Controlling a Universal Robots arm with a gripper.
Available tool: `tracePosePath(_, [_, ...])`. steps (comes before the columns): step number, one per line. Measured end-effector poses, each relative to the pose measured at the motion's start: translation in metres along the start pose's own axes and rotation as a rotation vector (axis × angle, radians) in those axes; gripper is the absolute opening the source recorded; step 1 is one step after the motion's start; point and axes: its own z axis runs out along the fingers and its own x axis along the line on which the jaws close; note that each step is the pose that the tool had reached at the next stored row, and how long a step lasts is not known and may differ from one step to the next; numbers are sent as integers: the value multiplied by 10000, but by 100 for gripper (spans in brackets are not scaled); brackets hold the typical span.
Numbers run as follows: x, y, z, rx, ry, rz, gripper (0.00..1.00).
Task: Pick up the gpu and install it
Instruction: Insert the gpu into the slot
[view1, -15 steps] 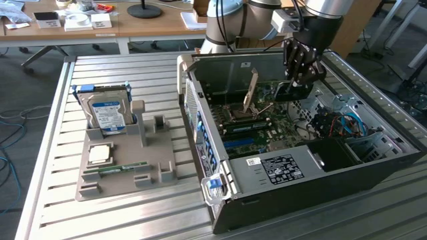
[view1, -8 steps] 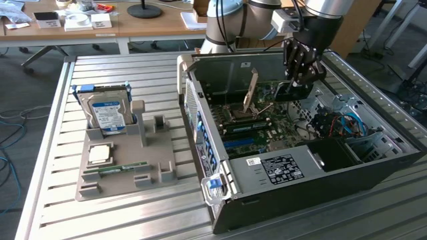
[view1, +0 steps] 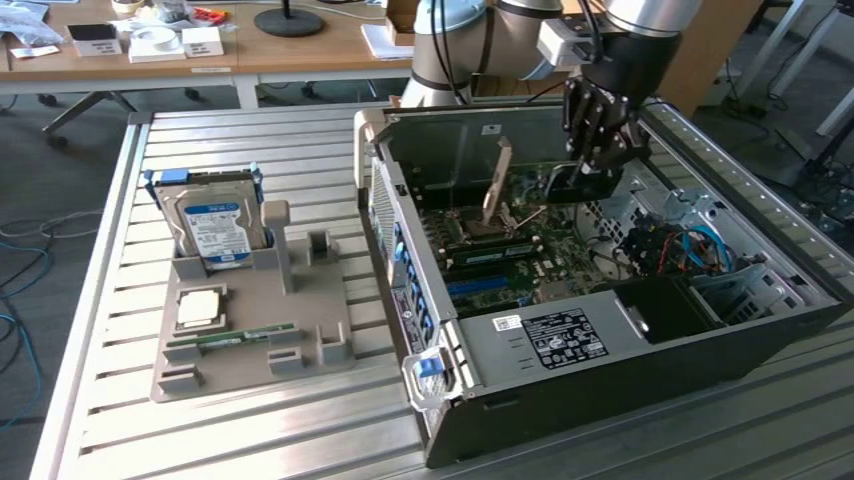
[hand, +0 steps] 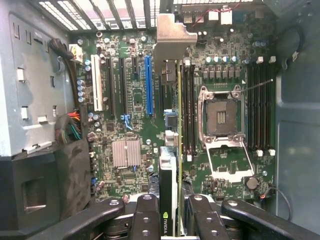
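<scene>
A slatted metal worktable (view1: 240, 440) spans the lower frame, its slats bright with glare. At upper left stands a wooden desk (view1: 267, 52) bearing a round black lamp base (view1: 290, 20). Grey floor (view1: 47, 185) at left carries loose cables (view1: 24, 240).

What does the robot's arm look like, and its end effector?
The arm is made of fat, shiny silver-grey tubes. A pale box sits at its wrist. The end effector is black, with chunky jointed fingers dotted with small round screws, a bit like a metal hand.
</scene>
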Motion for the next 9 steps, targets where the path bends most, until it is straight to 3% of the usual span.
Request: tracePosePath(9, [4,61,-1,-1,0,0,27])
